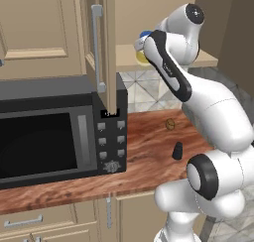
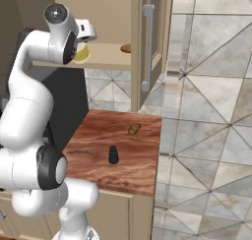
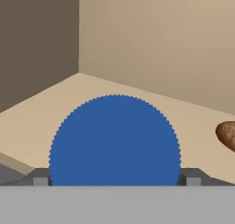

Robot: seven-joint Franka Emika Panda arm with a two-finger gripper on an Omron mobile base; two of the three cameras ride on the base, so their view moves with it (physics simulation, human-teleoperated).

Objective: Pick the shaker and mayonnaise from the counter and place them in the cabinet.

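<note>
Counter [image 1: 149,151] at lower centre of the left base view a glossy reddish wood grain, cabinet [image 1: 30,32] at upper left matt tan wood with a brushed-metal bar handle [image 1: 96,47], shaker [image 1: 177,151] matt black, mayonnaise [image 3: 114,140] lid blue plastic, ridged rim.

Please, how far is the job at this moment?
Not yet done: the mayonnaise is being carried into the cabinet. In hand: the mayonnaise jar; the pincer is closed on it, its tips on either side of the jar's lid. Left: the shaker stands on the counter, not yet picked.
</note>
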